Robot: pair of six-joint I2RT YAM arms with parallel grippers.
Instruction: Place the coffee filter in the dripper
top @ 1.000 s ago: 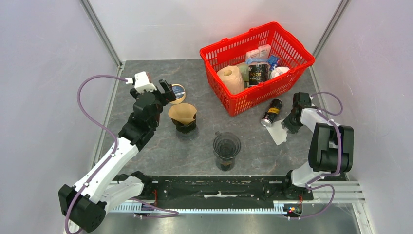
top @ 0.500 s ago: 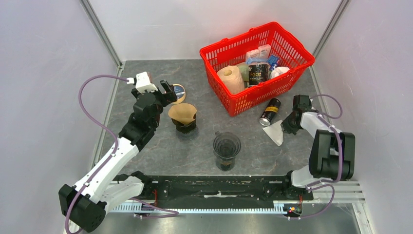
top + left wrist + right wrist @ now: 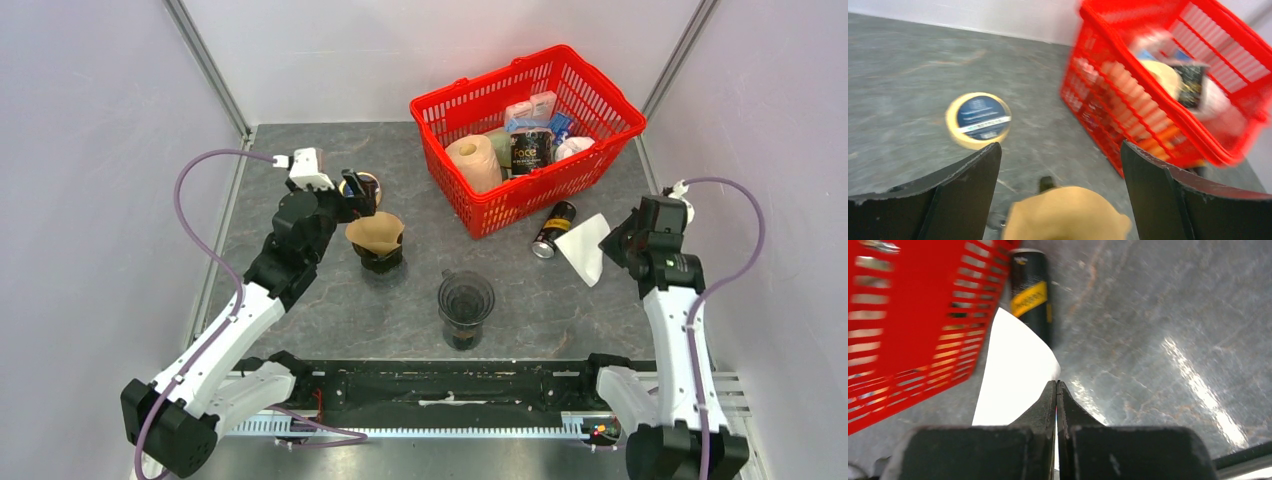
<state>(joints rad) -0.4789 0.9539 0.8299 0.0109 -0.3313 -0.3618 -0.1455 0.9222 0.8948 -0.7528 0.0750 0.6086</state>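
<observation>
A white paper coffee filter (image 3: 588, 246) hangs in my right gripper (image 3: 612, 243), which is shut on its edge and holds it off the table, right of centre. In the right wrist view the filter (image 3: 1013, 375) spreads out left of the closed fingertips. An empty dark dripper (image 3: 466, 298) stands at the front centre of the table. A second black dripper (image 3: 380, 258) on the left holds a brown filter (image 3: 375, 231). My left gripper (image 3: 360, 195) is open and empty just behind it; the brown filter (image 3: 1068, 215) shows low between its fingers.
A red basket (image 3: 600, 100) with a paper roll and packets stands at the back right. A black and yellow can (image 3: 556, 230) lies in front of it, next to the white filter. A round tin (image 3: 979, 119) lies behind the left dripper.
My right gripper has lifted the white filter off the table and carried it right and back as the arm rose. My left gripper has shifted slightly right, over the tin.
</observation>
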